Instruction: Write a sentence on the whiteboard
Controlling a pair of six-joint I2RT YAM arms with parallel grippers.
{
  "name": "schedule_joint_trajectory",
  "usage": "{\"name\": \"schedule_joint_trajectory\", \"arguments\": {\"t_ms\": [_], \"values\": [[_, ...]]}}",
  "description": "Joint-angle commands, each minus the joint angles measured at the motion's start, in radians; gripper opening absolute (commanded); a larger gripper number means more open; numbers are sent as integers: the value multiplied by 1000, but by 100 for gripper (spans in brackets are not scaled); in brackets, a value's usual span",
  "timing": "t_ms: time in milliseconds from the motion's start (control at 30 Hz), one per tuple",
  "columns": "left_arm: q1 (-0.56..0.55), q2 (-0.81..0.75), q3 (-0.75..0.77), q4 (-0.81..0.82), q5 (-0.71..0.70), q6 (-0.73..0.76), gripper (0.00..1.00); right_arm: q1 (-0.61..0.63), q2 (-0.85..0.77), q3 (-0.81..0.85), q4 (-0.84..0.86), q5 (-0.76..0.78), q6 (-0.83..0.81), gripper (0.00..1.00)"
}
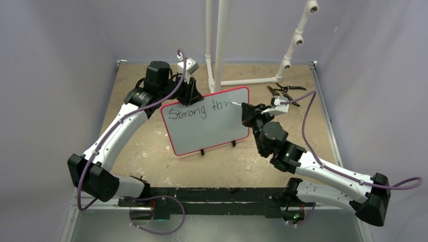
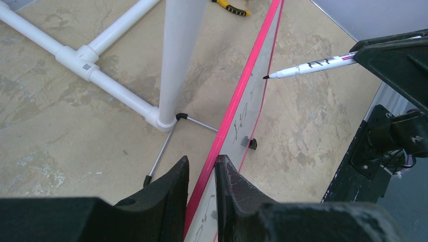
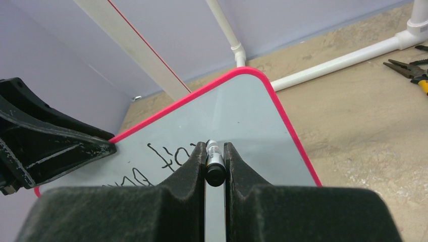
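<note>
Red-bordered pale grey rectangular whiteboard [image 1: 209, 128] upright on black feet on the tan tabletop [image 1: 146, 156], black handwritten sentence [image 1: 197, 111] reading "Strong thr" along its top, left gripper [image 2: 202, 162] clamped on its upper left edge, right gripper [image 3: 214, 151] at its upper right pinching a white black-tipped marker [image 2: 313, 65], tip just beside the face.

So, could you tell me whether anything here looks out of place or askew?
The pliers lie loose at the far right of the table, unrelated to writing; the whiteboard stands skewed to its edge.

Left gripper [image 2: 202, 161] clamped, right gripper [image 3: 213, 149] clamped
</note>
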Motion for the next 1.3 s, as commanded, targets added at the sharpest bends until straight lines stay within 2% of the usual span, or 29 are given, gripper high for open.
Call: {"name": "schedule_joint_trajectory", "arguments": {"t_ms": [0, 600, 1267], "values": [[-2, 10, -11, -42, -23, -16, 0, -3, 2, 12, 33, 31, -2, 0], [-2, 15, -7, -42, -6, -8, 0, -3, 39, 17, 51, 3, -33, 0], [-2, 14, -10, -38, -9, -10, 0, -3, 50, 31, -76, 46, 27, 0]]}}
